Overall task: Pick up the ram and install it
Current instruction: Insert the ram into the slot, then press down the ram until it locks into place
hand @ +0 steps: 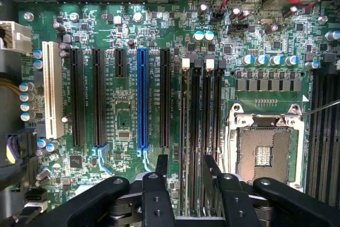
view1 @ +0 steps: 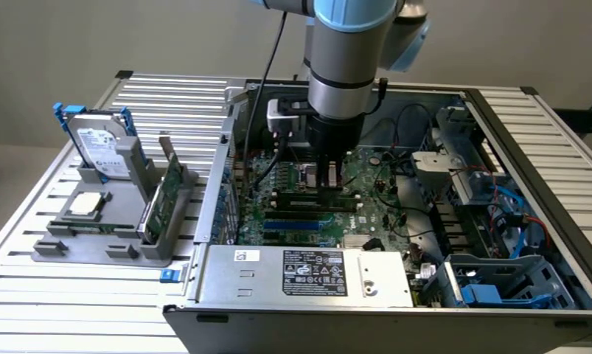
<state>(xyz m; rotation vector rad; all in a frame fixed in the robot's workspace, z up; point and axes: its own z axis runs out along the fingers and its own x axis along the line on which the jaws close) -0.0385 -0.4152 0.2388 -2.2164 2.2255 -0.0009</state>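
The ram appears as a long dark strip seated along the memory slots on the motherboard, inside the open computer case. It lies directly under the gripper. Whether it is fully seated in its slot cannot be told.

The robot arm is lowered straight down into the middle of the case, and the gripper is held just above the motherboard. In the wrist view the gripper is seen with its two black fingers held apart. The gap between them straddles the memory slots, and the slots are seen through it. Nothing is clearly clamped between the fingers.

Beside the memory slots on the motherboard an open processor socket is seen, and on their other side a blue expansion slot among black ones.

Outside the case, on the exterior view's left, a grey holder is set on the slatted table. In it a silver hard drive with blue rails and a green expansion card are stood upright, well apart from the gripper.
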